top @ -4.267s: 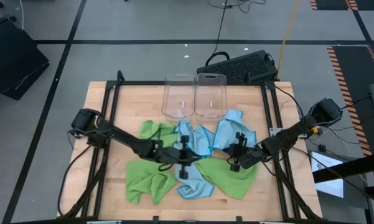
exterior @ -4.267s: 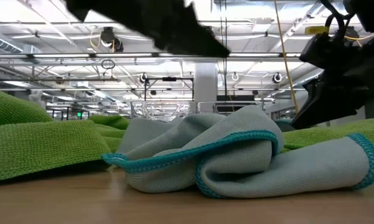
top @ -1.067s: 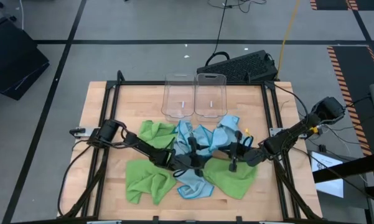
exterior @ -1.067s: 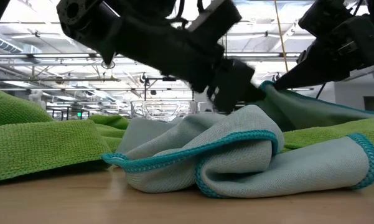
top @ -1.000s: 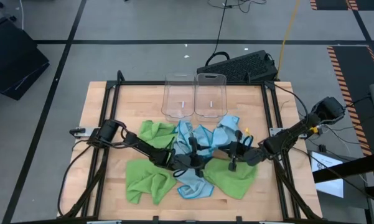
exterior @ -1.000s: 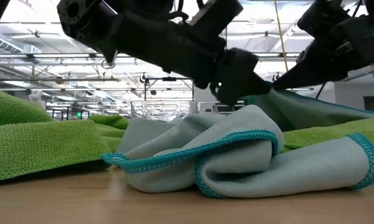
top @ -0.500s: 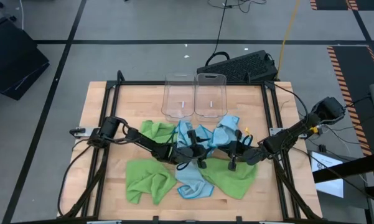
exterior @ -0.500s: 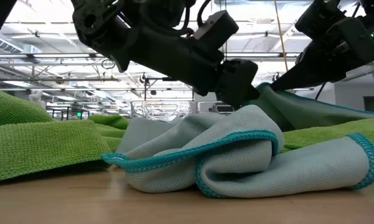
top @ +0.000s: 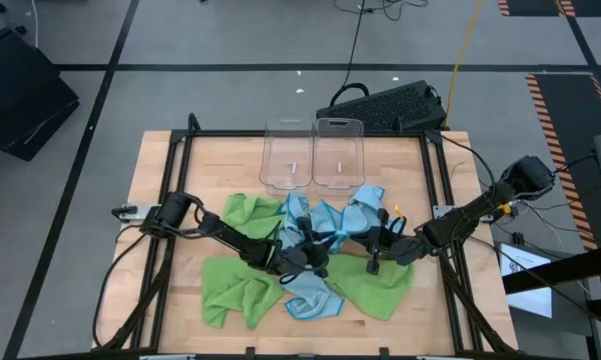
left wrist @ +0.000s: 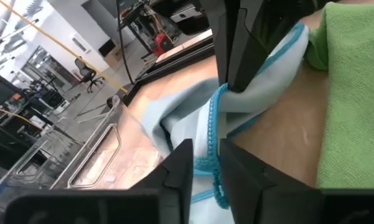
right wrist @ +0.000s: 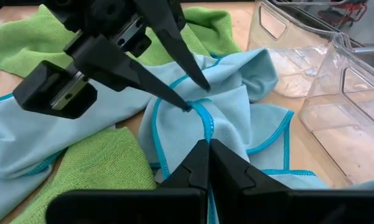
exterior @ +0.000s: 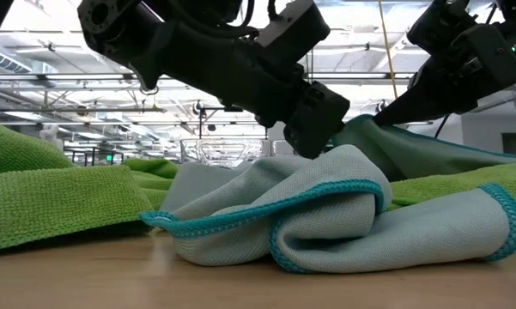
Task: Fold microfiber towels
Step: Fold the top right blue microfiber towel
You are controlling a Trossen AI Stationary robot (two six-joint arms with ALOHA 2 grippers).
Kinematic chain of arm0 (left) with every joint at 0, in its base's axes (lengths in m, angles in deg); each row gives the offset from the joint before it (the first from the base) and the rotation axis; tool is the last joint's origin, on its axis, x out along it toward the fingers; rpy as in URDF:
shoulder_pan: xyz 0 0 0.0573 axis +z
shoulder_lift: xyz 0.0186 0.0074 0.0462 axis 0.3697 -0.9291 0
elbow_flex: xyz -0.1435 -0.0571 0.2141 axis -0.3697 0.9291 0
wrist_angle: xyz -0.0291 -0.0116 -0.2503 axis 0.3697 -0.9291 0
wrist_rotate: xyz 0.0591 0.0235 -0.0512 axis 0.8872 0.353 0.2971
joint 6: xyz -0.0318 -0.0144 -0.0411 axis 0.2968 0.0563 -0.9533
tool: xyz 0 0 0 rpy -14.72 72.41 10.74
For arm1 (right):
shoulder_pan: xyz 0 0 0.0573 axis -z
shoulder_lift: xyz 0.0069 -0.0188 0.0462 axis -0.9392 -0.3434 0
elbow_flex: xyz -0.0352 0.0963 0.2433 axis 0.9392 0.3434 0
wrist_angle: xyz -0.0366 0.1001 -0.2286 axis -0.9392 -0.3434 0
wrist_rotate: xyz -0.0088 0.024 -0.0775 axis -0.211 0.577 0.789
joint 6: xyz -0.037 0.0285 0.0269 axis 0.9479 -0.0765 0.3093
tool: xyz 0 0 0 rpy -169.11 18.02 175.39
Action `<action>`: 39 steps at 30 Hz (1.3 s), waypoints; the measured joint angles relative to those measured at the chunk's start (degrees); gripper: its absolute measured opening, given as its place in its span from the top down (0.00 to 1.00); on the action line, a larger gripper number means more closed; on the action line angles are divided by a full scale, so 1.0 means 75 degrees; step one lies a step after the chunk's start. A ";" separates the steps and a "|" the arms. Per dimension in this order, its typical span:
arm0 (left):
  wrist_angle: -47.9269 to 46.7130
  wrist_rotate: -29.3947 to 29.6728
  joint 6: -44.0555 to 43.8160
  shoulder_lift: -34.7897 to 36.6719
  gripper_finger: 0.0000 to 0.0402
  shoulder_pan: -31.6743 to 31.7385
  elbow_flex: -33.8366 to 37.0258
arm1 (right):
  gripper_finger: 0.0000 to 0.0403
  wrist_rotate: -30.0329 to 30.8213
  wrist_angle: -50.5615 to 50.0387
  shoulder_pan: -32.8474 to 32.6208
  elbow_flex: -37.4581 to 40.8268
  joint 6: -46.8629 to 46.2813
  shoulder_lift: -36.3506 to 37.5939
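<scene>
High view: light blue and lime green microfiber towels point(top: 325, 262) lie heaped on the wooden table point(top: 170, 180), toward six o'clock of two clear bins point(top: 313, 155). The left hand point(top: 318, 243) sits at the heap's centre; the right hand point(top: 377, 243) lies just at its three o'clock.

Low view: a crumpled blue towel point(exterior: 326, 219) fills the foreground, green cloth point(exterior: 51, 202) at nine o'clock, both arms overhead.

Left wrist view: the left hand point(left wrist: 216, 163) has a teal-hemmed fold of blue towel point(left wrist: 236, 112) between its nearly closed fingers.

Right wrist view: the right hand point(right wrist: 208, 155) is clenched on a blue towel's edge point(right wrist: 202, 121); the left hand's tips point(right wrist: 187, 107) are closing around the hem just beyond.
</scene>
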 joint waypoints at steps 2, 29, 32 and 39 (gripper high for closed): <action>0.0000 -0.0001 0.0019 0.0000 0.83 0.0002 0.0000 | 1.00 -0.0006 0.0000 0.0000 0.0000 0.0000 0.0000; -0.0240 -0.0782 -0.1444 0.0000 0.37 0.0192 0.0000 | 1.00 0.0016 0.0015 0.0063 0.0000 -0.0161 0.0000; -0.0183 -0.0535 -0.1256 0.0000 0.40 0.0205 0.0000 | 1.00 0.0017 0.0017 0.0064 0.0000 -0.0195 0.0000; -0.0210 -0.1091 -0.1331 0.0000 0.49 0.0239 0.0000 | 1.00 0.0017 0.0017 0.0108 0.0000 -0.0198 0.0000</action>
